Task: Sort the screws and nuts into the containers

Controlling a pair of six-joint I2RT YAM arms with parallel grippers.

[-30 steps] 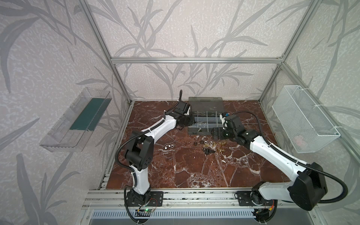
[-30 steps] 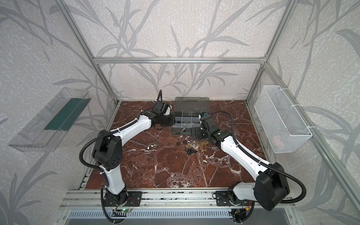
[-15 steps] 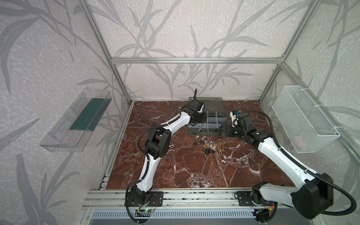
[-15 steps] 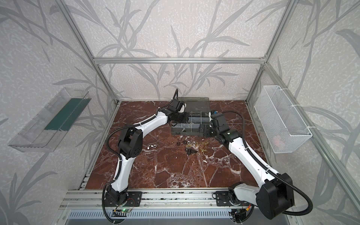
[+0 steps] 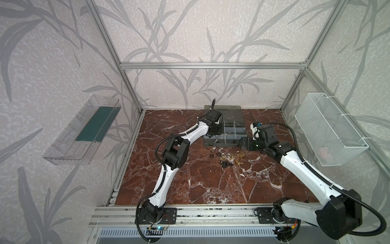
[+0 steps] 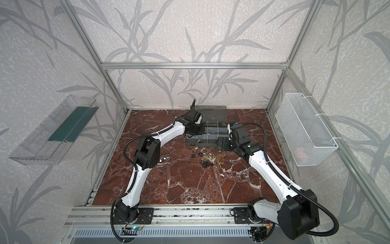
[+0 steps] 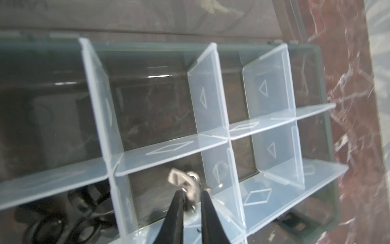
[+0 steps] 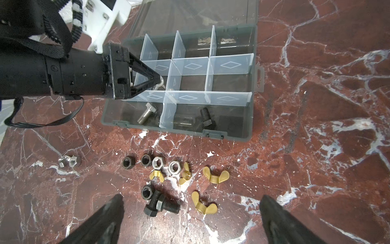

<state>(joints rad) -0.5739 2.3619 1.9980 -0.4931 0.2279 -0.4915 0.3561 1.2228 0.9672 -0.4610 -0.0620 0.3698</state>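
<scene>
Left claw [image 7: 192,193] farther over containers [image 8: 251,126], silver nut [image 7: 179,179] between its tips [image 7: 177,202], grip unclear; right claw [image 8: 192,197] open.

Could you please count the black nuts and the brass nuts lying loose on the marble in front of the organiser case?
Black hex nuts: 3
Brass wing nuts: 4
Total: 7
</scene>
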